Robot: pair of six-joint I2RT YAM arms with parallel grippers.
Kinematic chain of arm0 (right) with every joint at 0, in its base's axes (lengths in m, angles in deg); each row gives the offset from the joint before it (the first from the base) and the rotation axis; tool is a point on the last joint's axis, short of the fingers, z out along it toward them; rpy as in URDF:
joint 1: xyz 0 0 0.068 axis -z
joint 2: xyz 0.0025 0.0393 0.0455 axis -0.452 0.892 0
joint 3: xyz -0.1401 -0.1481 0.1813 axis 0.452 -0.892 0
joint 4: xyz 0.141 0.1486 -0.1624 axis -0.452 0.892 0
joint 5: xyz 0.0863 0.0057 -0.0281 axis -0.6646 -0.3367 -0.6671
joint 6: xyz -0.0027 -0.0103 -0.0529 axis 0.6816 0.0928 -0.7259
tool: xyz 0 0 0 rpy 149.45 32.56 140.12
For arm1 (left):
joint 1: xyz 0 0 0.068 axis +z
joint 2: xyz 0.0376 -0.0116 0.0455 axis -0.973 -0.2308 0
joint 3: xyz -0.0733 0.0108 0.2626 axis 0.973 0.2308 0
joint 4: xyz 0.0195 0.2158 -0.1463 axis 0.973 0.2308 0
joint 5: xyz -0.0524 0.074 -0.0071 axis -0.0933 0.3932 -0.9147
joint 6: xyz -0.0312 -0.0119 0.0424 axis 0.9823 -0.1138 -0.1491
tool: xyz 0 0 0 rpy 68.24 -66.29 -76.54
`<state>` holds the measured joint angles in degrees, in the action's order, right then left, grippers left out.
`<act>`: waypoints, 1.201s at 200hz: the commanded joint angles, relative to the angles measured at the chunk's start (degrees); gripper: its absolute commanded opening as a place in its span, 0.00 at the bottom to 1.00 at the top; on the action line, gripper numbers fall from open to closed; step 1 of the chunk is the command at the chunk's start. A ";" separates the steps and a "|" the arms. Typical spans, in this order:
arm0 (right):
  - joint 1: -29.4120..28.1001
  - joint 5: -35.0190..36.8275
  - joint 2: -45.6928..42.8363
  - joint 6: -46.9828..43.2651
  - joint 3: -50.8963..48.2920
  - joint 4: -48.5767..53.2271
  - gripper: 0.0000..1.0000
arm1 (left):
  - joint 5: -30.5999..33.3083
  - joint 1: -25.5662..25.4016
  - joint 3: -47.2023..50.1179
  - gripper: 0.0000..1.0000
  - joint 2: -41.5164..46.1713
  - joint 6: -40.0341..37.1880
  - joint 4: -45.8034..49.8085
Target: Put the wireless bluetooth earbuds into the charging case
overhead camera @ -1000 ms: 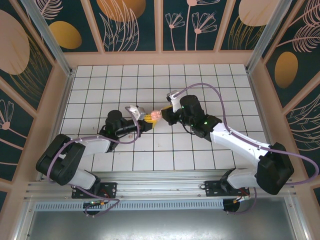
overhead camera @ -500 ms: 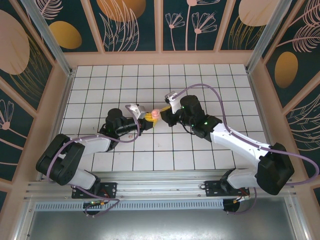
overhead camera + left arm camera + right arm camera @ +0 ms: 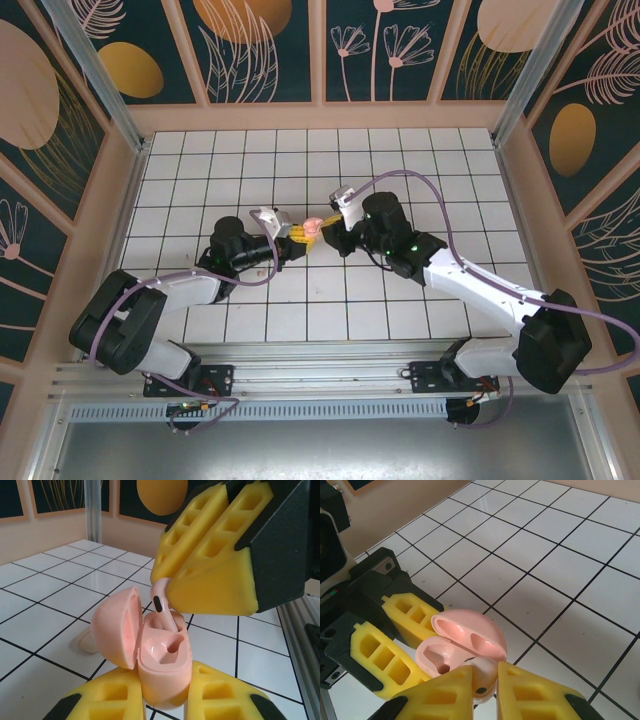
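Surface: white tiled table [image 3: 250, 160], floral walls [image 3: 260, 50].
Left gripper [image 3: 297, 236]: closed on open charging case [image 3: 162, 665].
Right gripper [image 3: 322, 224]: closed on earbud [image 3: 161, 597].
Left wrist: earbud held over socket [image 3: 172, 645].

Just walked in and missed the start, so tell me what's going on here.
The left end effector grips an open pink case from below, with its lid tipped back. The right end effector pinches one earbud and holds it at the case's mouth. The earbud's lower end is just inside and it is not yet seated. The socket beside it looks empty.
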<state>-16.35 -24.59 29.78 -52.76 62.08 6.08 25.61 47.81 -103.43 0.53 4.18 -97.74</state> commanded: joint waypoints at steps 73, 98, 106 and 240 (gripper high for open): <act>-0.19 -3.55 -0.94 -4.46 -0.36 2.81 0.21 | -2.45 -0.16 -1.88 0.15 2.08 -0.38 -0.95; -0.20 -3.78 -1.33 -4.19 -0.17 2.11 0.26 | -2.43 -0.11 -1.97 0.16 2.46 -0.61 -0.64; -0.12 -4.19 -1.58 -4.23 -0.02 1.83 0.29 | -2.41 -0.16 -2.03 0.16 2.63 -0.66 -0.38; 10.20 -19.56 -9.71 11.42 -4.36 -7.14 0.51 | -2.05 -0.14 -1.84 0.18 3.76 -1.09 0.64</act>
<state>-8.92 -38.18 21.54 -47.76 59.74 3.28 24.65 47.81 -104.08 2.54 4.16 -96.25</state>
